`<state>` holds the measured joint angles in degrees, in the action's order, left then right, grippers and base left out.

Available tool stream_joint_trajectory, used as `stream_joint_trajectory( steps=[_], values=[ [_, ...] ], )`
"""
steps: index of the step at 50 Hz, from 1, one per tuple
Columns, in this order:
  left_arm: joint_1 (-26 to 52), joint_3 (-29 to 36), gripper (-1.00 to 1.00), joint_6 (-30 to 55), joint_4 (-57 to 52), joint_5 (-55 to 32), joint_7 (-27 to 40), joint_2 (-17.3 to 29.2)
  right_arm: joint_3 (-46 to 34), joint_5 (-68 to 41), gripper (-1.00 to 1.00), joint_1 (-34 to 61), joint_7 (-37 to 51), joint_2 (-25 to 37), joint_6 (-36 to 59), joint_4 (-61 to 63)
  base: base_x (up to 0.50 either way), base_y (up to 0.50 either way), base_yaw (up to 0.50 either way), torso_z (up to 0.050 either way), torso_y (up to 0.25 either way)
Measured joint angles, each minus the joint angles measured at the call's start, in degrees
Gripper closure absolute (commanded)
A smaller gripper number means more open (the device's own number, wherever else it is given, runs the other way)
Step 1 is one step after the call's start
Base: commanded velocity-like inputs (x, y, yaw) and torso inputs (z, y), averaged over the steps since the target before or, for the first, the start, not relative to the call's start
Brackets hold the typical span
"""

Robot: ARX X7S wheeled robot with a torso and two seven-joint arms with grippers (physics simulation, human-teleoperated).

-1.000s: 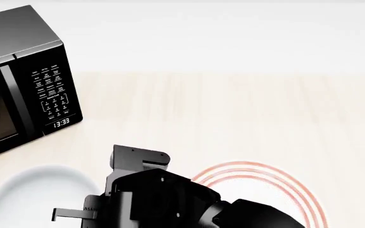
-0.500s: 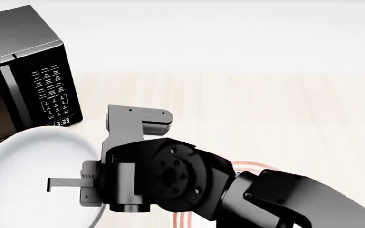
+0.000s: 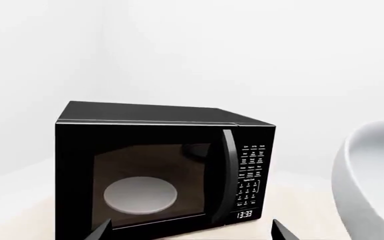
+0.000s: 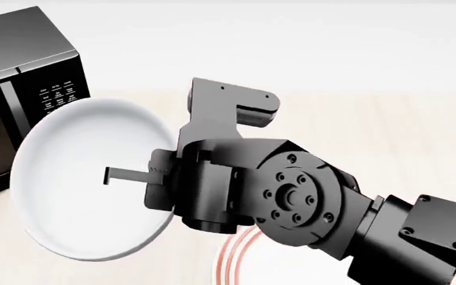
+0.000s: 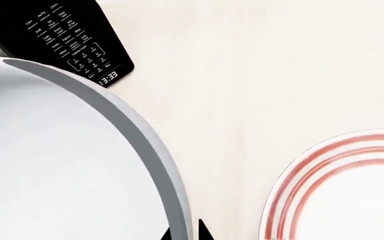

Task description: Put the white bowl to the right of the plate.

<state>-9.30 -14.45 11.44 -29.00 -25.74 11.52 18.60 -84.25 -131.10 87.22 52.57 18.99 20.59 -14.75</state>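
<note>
- Head view shows the right gripper [image 4: 161, 178] clamped on the right rim of the white bowl [image 4: 78, 190], one finger lying across the inside; the bowl is lifted off the table and tipped so its opening faces the camera.
- Right wrist view confirms the grip: two dark fingertips [image 5: 202, 231] pinch the bowl's [image 5: 58, 165] grey-shaded rim, closed to the thickness of the wall.
- The bowl hangs in front of the black microwave [image 4: 18, 95], on the left of the plate [image 4: 240, 255]; only a few red rings of the plate show beneath the arm in the head view, more in the right wrist view [image 5: 339, 195].
- Step in hand, as I judge it: the carry. The bowl is up but on the wrong side, so the placing is not yet done.
- Next move likely calls for swinging the bowl across above the plate to bare light wood table [image 4: 386, 136] on its right, levelling it, lowering it clear of the plate's rim, then releasing.
- The left gripper [image 3: 192, 232] shows only two finger tips spread wide apart with nothing between them, facing the microwave [image 3: 158, 170].
- Readable writing: the microwave's clock shows 13:33 [image 3: 244, 214]; it appears tilted in the right wrist view. Keypad labels are too small to read; no brand is visible.
</note>
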Motion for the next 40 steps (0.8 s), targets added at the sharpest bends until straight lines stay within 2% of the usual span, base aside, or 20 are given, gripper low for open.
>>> stream_joint_trajectory(
  steps=[18,40],
  values=[
    [0.23,0.38,-1.00,-0.03,0.43,0.11,0.47,0.26,2.51,-3.32,1.00,4.73,2.08,6.88,2.15,-1.85,0.00,0.00,0.00,0.000,0.001],
    [0.63,1.24,-1.00,0.03,1.00,0.24,0.86,0.51,4.83,-7.31,1.00,7.76,1.92,14.34,4.53,-9.77,0.00,0.00,0.00,0.000,0.000]
  ],
)
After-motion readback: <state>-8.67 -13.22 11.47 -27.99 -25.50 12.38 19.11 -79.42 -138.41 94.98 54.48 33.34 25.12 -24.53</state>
